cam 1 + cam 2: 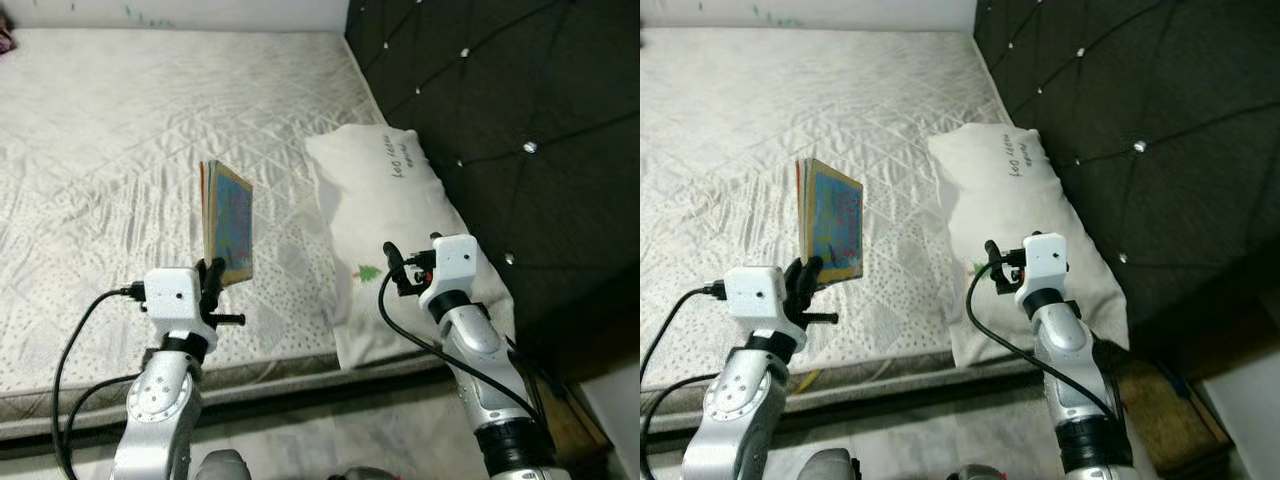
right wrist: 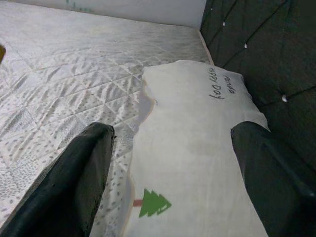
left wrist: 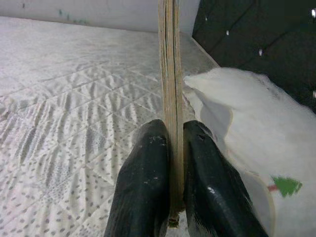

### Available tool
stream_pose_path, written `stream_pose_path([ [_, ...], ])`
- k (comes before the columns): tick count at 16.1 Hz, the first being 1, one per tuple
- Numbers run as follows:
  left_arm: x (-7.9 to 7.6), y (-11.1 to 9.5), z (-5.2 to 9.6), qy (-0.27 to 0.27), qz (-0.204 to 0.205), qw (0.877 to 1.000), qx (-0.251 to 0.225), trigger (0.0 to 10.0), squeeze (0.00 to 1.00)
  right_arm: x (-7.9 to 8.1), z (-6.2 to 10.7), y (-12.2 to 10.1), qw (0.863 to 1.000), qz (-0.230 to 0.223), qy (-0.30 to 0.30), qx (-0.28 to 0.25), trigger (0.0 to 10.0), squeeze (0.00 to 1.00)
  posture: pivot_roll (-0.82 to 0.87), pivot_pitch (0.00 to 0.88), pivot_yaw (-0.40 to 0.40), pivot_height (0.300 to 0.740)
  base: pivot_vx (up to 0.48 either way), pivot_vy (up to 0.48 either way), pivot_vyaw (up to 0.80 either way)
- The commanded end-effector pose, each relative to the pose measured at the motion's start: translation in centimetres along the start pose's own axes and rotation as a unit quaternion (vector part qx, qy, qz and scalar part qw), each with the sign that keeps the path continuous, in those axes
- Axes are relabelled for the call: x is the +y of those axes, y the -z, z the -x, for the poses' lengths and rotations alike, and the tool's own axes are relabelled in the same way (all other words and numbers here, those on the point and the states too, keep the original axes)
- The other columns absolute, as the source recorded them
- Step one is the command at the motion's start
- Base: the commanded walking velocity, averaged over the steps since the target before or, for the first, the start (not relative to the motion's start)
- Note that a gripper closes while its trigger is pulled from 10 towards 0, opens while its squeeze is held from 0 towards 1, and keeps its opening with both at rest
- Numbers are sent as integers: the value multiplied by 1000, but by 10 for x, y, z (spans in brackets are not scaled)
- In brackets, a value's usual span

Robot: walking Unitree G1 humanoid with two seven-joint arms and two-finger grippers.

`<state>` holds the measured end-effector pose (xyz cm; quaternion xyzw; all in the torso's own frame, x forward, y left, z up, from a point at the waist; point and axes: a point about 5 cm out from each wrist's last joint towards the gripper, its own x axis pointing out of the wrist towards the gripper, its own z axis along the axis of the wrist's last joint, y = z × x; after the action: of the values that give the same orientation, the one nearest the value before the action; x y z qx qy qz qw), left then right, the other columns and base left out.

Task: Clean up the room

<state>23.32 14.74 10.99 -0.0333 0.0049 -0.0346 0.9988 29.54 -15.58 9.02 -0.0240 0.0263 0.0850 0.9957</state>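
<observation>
The left gripper (image 3: 170, 163) pinched a book (image 1: 228, 222) upright, clear of the mattress (image 1: 120, 150), while the right gripper (image 2: 173, 163) hung open above the pillow (image 2: 197, 128), seemingly poised to straighten it.

Mattress (image 1: 120, 150): white, quilted diamond stitching with small grey speckle print. Pillow (image 1: 385, 215): white, black handwritten lettering, small green tree motif with red trunk. Book (image 1: 228, 222): blue cover with multicoloured print, yellow border, tan page edges. Headboard (image 1: 500, 110): black, diamond-tufted, silver studs. Gripper fingers (image 3: 148, 192): glossy black.
</observation>
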Motion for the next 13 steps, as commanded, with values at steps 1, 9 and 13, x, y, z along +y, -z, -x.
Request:
stream_pose_path([
  [1, -1, -8, 0, 6, 0, 1000, -20, 10000, 0, -2, -1, -4, 1000, 0, 3, -6, 10000, 0, 57, 113, -75, 740, 289, 0, 0],
  [9, 1, -5, 0, -16, 1, 1000, -9, 10000, 0, -2, -1, -5, 1000, 1, 3, -6, 10000, 0, 54, 125, -78, 740, 33, 0, 0],
  [13, 1, -4, 0, -17, 1, 1000, -5, 10000, 0, -2, -1, -5, 1000, 3, 0, -5, 10000, 0, 55, 129, -77, 736, 0, 0, 0],
])
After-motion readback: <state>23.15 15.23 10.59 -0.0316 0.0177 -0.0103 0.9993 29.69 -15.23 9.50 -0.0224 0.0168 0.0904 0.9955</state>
